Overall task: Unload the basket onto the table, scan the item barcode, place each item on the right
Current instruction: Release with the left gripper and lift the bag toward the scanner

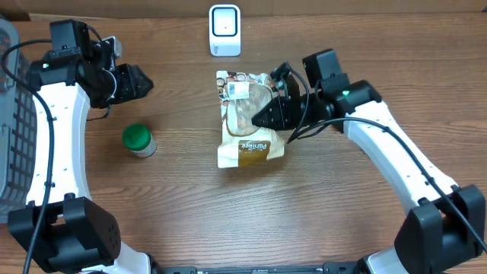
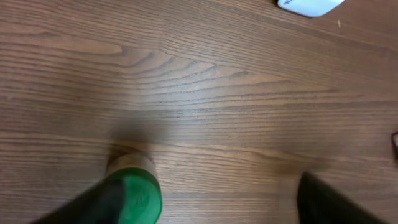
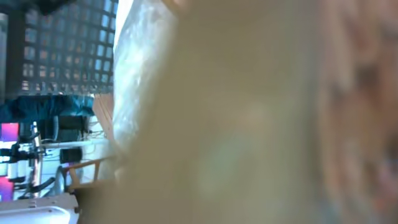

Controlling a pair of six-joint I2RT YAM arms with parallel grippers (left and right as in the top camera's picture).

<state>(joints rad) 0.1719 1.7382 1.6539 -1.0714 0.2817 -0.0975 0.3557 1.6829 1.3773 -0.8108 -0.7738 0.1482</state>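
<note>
The white barcode scanner (image 1: 224,30) stands at the back of the table. In front of it is a clear snack bag with a brown label (image 1: 248,129), with a white sticker (image 1: 237,90) near its top. My right gripper (image 1: 268,116) is shut on the bag's right side. That bag (image 3: 249,112) fills the right wrist view as a blur and hides the fingers. A small green-lidded jar (image 1: 139,141) stands alone on the table. My left gripper (image 1: 135,82) is open above and behind it. In the left wrist view the jar's lid (image 2: 142,198) sits beside the left finger (image 2: 93,205) of the gripper (image 2: 208,190).
A grey mesh basket (image 1: 15,114) sits at the table's left edge and shows again as the basket (image 3: 62,43) in the right wrist view. The scanner's corner (image 2: 308,5) appears at the top of the left wrist view.
</note>
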